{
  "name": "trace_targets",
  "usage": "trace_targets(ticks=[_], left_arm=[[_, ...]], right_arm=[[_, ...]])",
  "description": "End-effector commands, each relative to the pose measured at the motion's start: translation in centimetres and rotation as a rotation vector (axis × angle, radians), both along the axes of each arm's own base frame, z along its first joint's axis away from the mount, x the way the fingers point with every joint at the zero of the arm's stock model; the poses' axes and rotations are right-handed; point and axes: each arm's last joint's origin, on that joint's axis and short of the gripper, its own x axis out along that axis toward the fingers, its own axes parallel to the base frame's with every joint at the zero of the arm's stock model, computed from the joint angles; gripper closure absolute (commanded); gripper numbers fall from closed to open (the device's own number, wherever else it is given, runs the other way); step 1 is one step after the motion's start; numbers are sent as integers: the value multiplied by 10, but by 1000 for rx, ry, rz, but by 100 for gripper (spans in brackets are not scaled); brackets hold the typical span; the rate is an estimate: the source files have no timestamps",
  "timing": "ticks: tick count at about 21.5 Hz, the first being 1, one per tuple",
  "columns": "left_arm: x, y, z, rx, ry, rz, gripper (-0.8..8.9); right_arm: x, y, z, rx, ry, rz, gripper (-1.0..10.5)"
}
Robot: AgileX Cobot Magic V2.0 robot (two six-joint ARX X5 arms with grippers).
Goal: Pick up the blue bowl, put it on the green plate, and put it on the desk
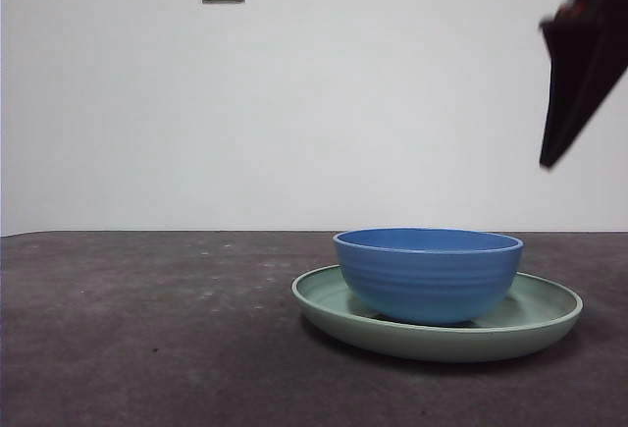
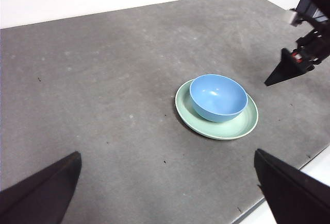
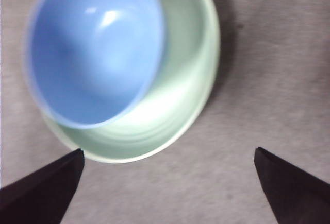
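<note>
The blue bowl (image 1: 428, 274) sits in the green plate (image 1: 545, 324) on the table (image 1: 147, 329), the right claw (image 3: 165, 185) hovering above, wide open and empty, seemingly ready to descend and grip next.

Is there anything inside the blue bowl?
Empty. The blue bowl shows only its smooth blue inside, with nothing in it, as it sits upright on the green plate.

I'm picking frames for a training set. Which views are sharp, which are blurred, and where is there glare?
Front view: sharp, the blue bowl casting a soft shadow on the green plate. Left wrist view: clear, with a small highlight inside the bowl. Right wrist view: motion-blurred, bowl and plate rims smeared, white glare patches on both, the right gripper open above them.
</note>
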Motion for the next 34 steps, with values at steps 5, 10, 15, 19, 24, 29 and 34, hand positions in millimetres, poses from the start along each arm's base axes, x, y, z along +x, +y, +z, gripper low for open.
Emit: trace_targets(ticks=[5,10,15,19,24,29,34], left_arm=[[1,-1,8,-17,-64,-14,156],[1,-1,10,-8,-96,-23,156],[1,-1,10,-3,-101,-25,156],[2,-1,10,-3,-100,-25,157],[2,-1,10,-4,-101,-25,156],[2,-1,10,-3,-101,-26,156],[1,-1,9,4,-94,-26,157]], right_arm=[[25,5,-25,-42,50,-3,520],[42,9,-47,-51,88,-2,522],[56,14,-69,-46,104,9,585],[63,17,-78,-29,100,20,738],[64,18,-81,-32,110,20,899],[66,20,-78,31,99,41,936],[74,24,-63,114,97,48,936]])
